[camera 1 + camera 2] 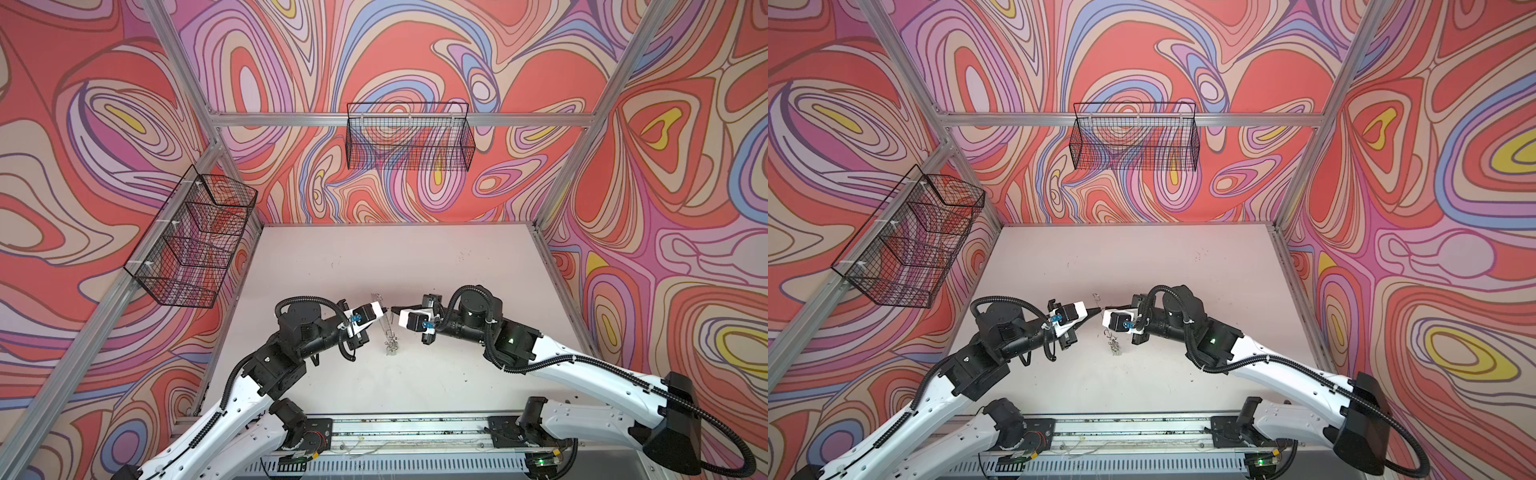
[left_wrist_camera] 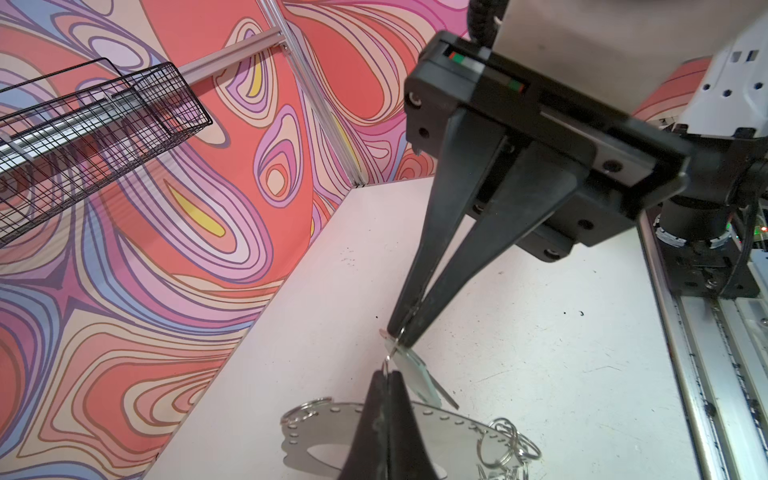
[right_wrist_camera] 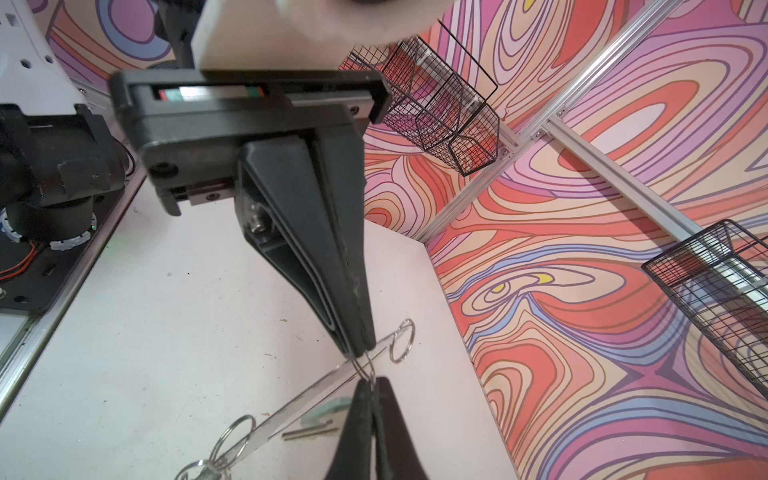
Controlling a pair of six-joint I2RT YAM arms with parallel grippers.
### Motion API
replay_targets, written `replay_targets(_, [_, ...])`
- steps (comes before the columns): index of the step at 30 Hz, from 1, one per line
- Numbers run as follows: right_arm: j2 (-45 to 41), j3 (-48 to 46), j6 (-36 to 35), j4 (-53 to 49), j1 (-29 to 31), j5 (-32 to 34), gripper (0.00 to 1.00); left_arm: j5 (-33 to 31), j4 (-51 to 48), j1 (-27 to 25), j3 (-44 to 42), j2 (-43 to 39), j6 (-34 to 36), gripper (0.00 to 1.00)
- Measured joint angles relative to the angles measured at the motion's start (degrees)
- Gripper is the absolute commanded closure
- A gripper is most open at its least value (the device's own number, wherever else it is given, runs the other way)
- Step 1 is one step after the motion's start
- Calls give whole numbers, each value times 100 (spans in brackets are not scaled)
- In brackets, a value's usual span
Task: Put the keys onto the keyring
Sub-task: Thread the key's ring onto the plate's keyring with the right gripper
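My left gripper [image 1: 385,309] and right gripper [image 1: 393,310] meet tip to tip above the middle of the table. Each is shut on one small wire loop [image 2: 390,353], which shows in the right wrist view as a thin wire loop [image 3: 365,368]. A key [image 2: 415,374] with a pale tag head hangs from that loop. Below the tips is the keyring [image 2: 449,432], a shiny oval plate with holes along its rim. In both top views the keyring [image 1: 387,332] shows as a thin strip. A bunch of rings and keys [image 2: 511,446] hangs at one end of it, seen from above as a small cluster [image 1: 390,348].
A black wire basket [image 1: 409,137] hangs on the back wall and another wire basket [image 1: 193,241] on the left wall. An aluminium rail [image 1: 415,428] runs along the table's front edge between the arm bases. The white table [image 1: 457,270] stretches behind the grippers.
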Motion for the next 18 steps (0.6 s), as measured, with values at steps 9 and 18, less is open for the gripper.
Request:
replay_targets(9, [0, -7, -2, 20, 2, 131, 100, 2, 0, 0, 0, 0, -13, 100])
replay_targets(18, [0, -7, -61, 0, 26, -2, 100, 2, 0, 0, 0, 7, -17, 100])
